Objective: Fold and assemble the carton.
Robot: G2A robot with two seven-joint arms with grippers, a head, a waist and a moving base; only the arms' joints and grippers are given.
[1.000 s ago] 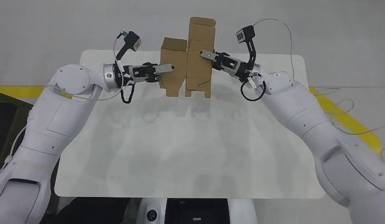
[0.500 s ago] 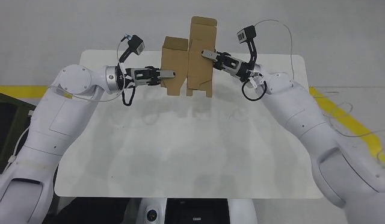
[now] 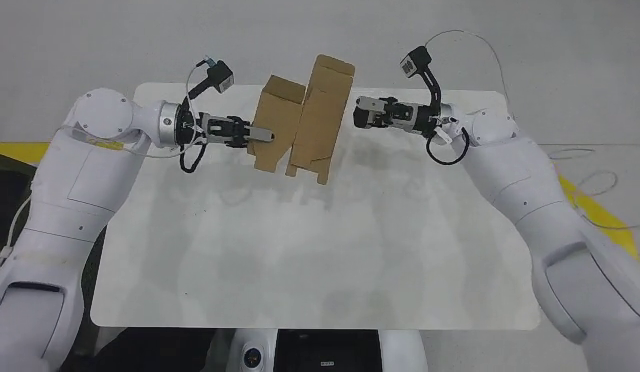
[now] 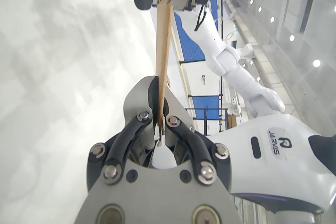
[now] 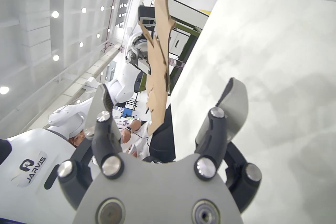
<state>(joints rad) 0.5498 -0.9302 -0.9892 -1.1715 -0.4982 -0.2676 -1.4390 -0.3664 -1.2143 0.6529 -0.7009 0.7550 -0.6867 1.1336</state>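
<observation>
A flat brown carton (image 3: 300, 120) hangs tilted in the air above the far part of the white table (image 3: 300, 262). My left gripper (image 3: 262, 132) is shut on the carton's near left edge. In the left wrist view the carton (image 4: 163, 46) runs edge-on out from between the left gripper (image 4: 158, 93) pads. My right gripper (image 3: 358, 112) stands open just to the right of the carton, apart from it. In the right wrist view the carton (image 5: 158, 62) hangs beyond the open right gripper (image 5: 170, 96), nothing between its fingers.
The white table has rounded corners and its far edge (image 3: 440, 94) lies just behind both grippers. A yellow floor line (image 3: 590, 207) runs past the table's right side. Grey floor lies beyond.
My right gripper has let go of the carton and drawn back to the right. The carton, held by the left gripper, has tilted from upright and shifted a little left and nearer.
</observation>
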